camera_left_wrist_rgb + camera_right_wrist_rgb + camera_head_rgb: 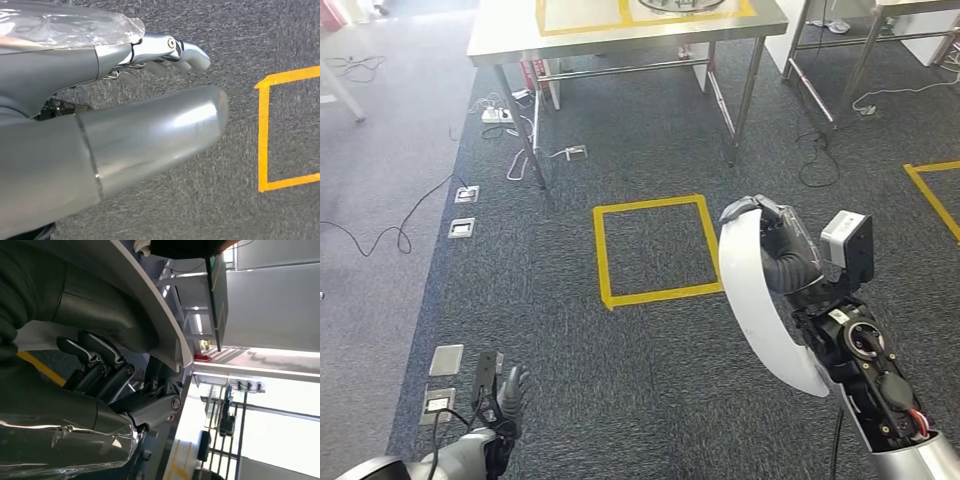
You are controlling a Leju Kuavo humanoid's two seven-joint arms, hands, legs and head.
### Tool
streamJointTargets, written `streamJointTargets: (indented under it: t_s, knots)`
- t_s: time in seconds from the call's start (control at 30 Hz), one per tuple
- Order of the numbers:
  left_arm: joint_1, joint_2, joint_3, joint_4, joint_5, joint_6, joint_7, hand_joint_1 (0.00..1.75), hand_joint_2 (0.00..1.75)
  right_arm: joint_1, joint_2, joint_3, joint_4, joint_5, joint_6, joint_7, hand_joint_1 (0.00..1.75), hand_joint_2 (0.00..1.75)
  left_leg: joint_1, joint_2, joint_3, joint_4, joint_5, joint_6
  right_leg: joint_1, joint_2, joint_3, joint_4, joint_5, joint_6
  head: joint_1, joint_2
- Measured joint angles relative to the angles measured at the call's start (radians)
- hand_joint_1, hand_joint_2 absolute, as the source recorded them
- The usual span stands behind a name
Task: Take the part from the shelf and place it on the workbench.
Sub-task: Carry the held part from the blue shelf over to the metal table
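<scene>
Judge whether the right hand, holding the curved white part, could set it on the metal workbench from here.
Probably not yet. The right hand grips the curved white part, but the steel-legged metal workbench stands well beyond the yellow tape square, with open carpet between.

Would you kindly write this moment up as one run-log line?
right robot hand: holds curved white part | left robot hand: holds nothing, low | workbench: ahead, part not yet placed

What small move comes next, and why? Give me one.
Probably step forward toward the steel workbench, keeping the grip. The right hand holds the curved white part out over the carpet, with the yellow tape square between robot and bench, so the bench looks out of reach. The left hand hangs low, holding nothing.
</scene>
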Motion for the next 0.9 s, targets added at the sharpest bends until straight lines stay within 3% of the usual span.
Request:
streamJointTargets:
  t_s: [0.1,0.27,0.37,0.4,0.47,0.5,0.53,0.57,0.6,0.63,0.67,0.73,0.8,0.87,0.9]
  knots:
    - [-0.002,0.001,0.0,0.0,-0.004,-0.002,0.006,0.0,0.0,-0.001,0.0,0.0,0.002,0.006,-0.006,-0.01,1.75,1.75,-0.001,0.0,0.001,-0.001,0.0,-0.001,-0.002,0.001,0.0,0.0,0.001,-0.001,-0.003,0.0]
    - [-0.01,0.003,0.0,0.0,-0.006,-0.009,0.011,0.0,0.0,0.0,0.001,-0.003,0.002,0.017,-0.004,-0.015,1.75,1.75,-0.003,0.002,0.004,-0.009,-0.007,0.009,-0.002,0.001,0.006,-0.002,0.005,0.005,-0.007,0.0]
    - [-0.012,0.001,0.0,0.0,-0.007,-0.011,0.015,0.0,0.0,-0.003,0.001,-0.006,0.002,0.02,-0.004,-0.016,1.75,1.75,0.003,0.008,0.034,-0.037,-0.009,0.016,0.001,-0.007,0.005,0.022,-0.005,0.014,-0.003,0.0]
    - [-0.012,0.001,0.0,0.0,-0.007,-0.011,0.016,0.0,0.0,-0.006,0.001,-0.007,0.002,0.021,-0.003,-0.016,1.75,1.75,0.006,0.01,0.045,-0.043,-0.009,0.016,0.001,-0.013,-0.012,0.058,-0.028,0.017,0.001,0.0]
    - [-0.013,0.0,0.0,0.0,-0.007,-0.012,0.018,0.0,0.0,-0.007,0.001,-0.007,0.002,0.023,-0.003,-0.016,1.75,1.75,0.007,0.013,0.055,-0.045,-0.012,0.016,-0.002,-0.022,-0.078,0.185,-0.086,0.023,0.007,0.0]
    - [-0.012,0.0,0.0,0.0,-0.007,-0.013,0.018,0.0,0.0,-0.005,0.001,-0.007,0.002,0.025,-0.002,-0.016,1.75,1.75,0.008,0.014,0.059,-0.044,-0.016,0.015,-0.005,-0.023,-0.115,0.248,-0.107,0.028,0.008,0.0]
    - [-0.011,-0.001,0.0,0.0,-0.007,-0.013,0.018,0.0,0.0,-0.002,0.001,-0.007,0.003,0.026,-0.002,-0.016,1.75,1.75,0.009,0.014,0.063,-0.043,-0.02,0.012,-0.009,-0.023,-0.139,0.282,-0.11,0.033,0.009,0.0]
    - [-0.009,-0.001,0.0,0.0,-0.007,-0.013,0.019,0.0,0.0,0.001,0.001,-0.007,0.003,0.028,-0.002,-0.016,1.75,1.75,0.012,0.013,0.069,-0.042,-0.026,0.009,-0.013,-0.024,-0.146,0.276,-0.092,0.038,0.009,0.0]
    - [-0.008,-0.002,0.0,0.0,-0.007,-0.013,0.019,0.0,0.0,0.001,0.001,-0.007,0.004,0.029,-0.002,-0.016,1.75,1.75,0.015,0.013,0.078,-0.04,-0.033,0.004,-0.017,-0.025,-0.132,0.228,-0.053,0.043,0.009,0.0]
    - [-0.007,-0.002,0.0,0.0,-0.007,-0.014,0.019,0.0,0.0,0.001,0.001,-0.008,0.004,0.03,-0.002,-0.016,1.75,1.75,0.017,0.012,0.087,-0.037,-0.042,-0.002,-0.022,-0.024,-0.105,0.153,-0.006,0.048,0.01,0.0]
    - [-0.007,-0.002,0.0,0.0,-0.007,-0.014,0.019,0.0,0.0,0.001,0.001,-0.008,0.005,0.031,-0.002,-0.016,1.75,1.75,0.019,0.011,0.094,-0.034,-0.051,-0.008,-0.023,-0.021,-0.078,0.084,0.023,0.052,0.012,0.0]
    - [-0.009,-0.002,0.0,0.0,-0.007,-0.014,0.019,0.0,0.0,0.0,0.002,-0.008,0.007,0.032,-0.001,-0.016,1.75,1.75,0.019,0.01,0.095,-0.023,-0.065,-0.022,-0.022,-0.017,-0.043,0.007,0.036,0.04,0.017,0.0]
    - [-0.009,-0.001,0.0,0.0,-0.006,-0.014,0.019,0.0,0.0,0.0,0.005,-0.009,0.008,0.033,-0.001,-0.014,1.75,1.75,0.018,0.009,0.091,-0.015,-0.071,-0.034,-0.017,-0.019,-0.034,0.005,0.025,0.012,0.013,0.0]
    - [-0.01,0.0,0.0,0.0,-0.005,-0.014,0.019,0.0,0.0,-0.002,0.008,-0.012,0.007,0.033,-0.001,-0.014,1.75,1.75,0.018,0.025,0.075,0.023,-0.073,-0.041,-0.016,-0.022,-0.023,0.004,0.025,-0.005,0.005,0.0]
    - [-0.011,0.0,0.0,0.0,-0.005,-0.014,0.019,0.0,0.0,-0.003,0.009,-0.013,0.006,0.034,-0.001,-0.014,1.75,1.75,0.018,0.037,0.048,0.071,-0.078,-0.043,-0.017,-0.023,-0.015,0.001,0.023,-0.011,0.0,0.0]
